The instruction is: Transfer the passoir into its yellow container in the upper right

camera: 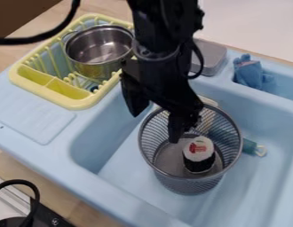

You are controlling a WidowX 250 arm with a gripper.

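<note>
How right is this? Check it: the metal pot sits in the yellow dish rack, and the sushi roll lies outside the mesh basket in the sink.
Wrong on the sushi roll: the camera view shows it inside the mesh basket, which stands in the sink. The metal pot does sit in the yellow dish rack.

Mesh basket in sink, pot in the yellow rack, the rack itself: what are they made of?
Mesh basket: probably metal, dull grey; thin-walled open grid, though coating unclear.
Pot: likely stainless steel, shiny; bright reflections inside.
Yellow rack: looks like moulded plastic, smooth with slight sheen; evenly coloured, rounded rim, compartments seemingly formed in one piece.
</note>
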